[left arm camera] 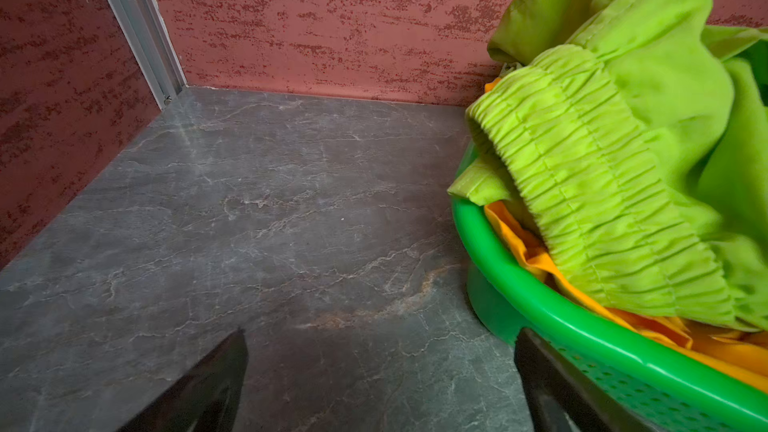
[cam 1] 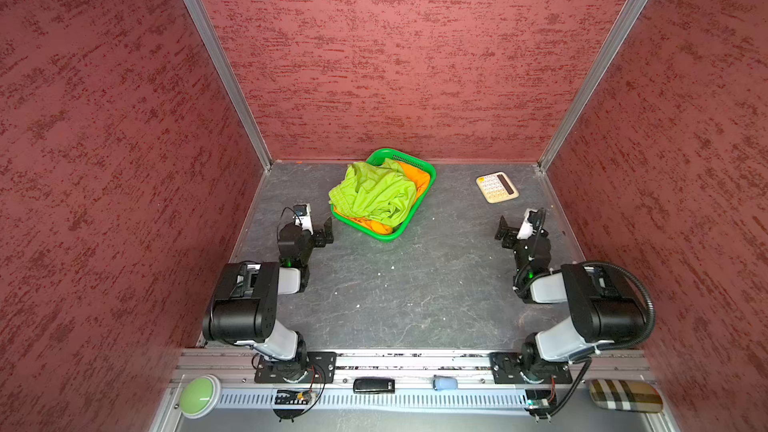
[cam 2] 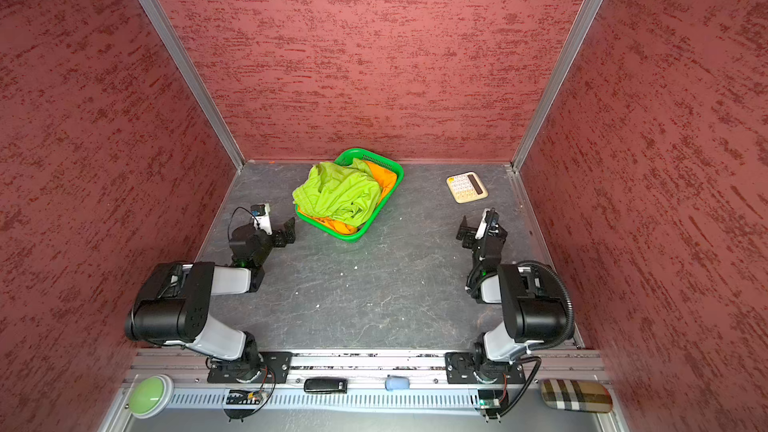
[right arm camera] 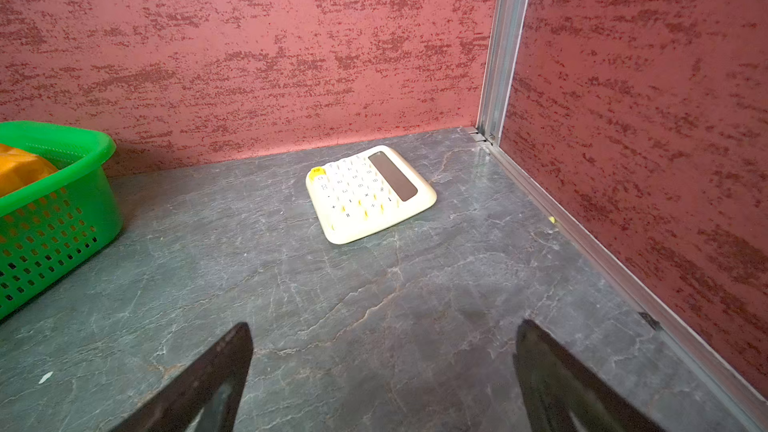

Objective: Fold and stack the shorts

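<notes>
Sitting in a crumpled heap in the basket (cam 1: 387, 238): lime green shorts (cam 1: 374, 193) on top, unfolded, with the ruched elastic waistband spilling over the rim on the left arm's side. Orange shorts (cam 1: 419, 178) lie underneath, showing along the near rim and at the far right corner; only bits are visible, also bunched. The basket is green perforated plastic, at the back middle of the table (cam 1: 395, 292), close to the rear wall.

The left gripper (cam 1: 326, 231) is spread with nothing between its jaws, just beside the basket's near-left corner; can't tell if one finger touches the wall. The right gripper (cam 1: 503, 229) is spread too and holds nothing, over bare table well apart from the basket. A cream calculator (cam 1: 497, 187) lies flat near it, toward the back right corner.
</notes>
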`<state>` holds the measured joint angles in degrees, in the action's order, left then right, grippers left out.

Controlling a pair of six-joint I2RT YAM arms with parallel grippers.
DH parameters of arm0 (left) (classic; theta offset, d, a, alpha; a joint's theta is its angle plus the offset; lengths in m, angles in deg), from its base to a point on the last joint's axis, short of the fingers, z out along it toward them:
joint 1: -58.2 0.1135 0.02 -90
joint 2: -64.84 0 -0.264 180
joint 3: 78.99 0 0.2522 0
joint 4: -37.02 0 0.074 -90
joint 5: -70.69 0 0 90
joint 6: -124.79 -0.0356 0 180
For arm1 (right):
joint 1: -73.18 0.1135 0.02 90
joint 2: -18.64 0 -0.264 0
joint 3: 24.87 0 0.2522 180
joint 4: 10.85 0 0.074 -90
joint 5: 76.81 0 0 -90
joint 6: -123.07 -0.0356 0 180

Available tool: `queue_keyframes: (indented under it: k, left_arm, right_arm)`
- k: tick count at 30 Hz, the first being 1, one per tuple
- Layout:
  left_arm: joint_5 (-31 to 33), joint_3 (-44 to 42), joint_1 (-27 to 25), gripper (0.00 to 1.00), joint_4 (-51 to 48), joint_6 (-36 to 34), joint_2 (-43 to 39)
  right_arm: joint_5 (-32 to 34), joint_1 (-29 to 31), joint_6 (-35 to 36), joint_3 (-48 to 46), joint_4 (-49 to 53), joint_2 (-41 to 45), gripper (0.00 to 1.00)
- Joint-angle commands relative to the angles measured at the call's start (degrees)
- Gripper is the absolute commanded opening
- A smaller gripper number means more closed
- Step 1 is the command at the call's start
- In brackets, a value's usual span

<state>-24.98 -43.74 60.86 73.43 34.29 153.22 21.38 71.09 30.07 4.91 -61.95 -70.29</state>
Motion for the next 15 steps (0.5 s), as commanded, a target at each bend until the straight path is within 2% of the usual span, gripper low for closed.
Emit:
queue_keyframes:
  k: [1,7,15]
  left_arm:
    - [-0.4,0.5,-0.1,0.99,0.6,-0.3,-0.5]
    - [-2.5,0.6,1.0,1.00,0.5,0.4,-0.4]
    - [-1.9,0.6,0.8,0.99,0.5,0.2,-0.4]
  right_arm:
    - [0.8,-0.1,0.4,0.0,-1.5,0.5,0.99]
    - [0.8,-0.1,0.5,0.0,-1.5,0.5,0.99]
    - [0.8,-0.1,0.5,0.1,-1.3,0.4,0.99]
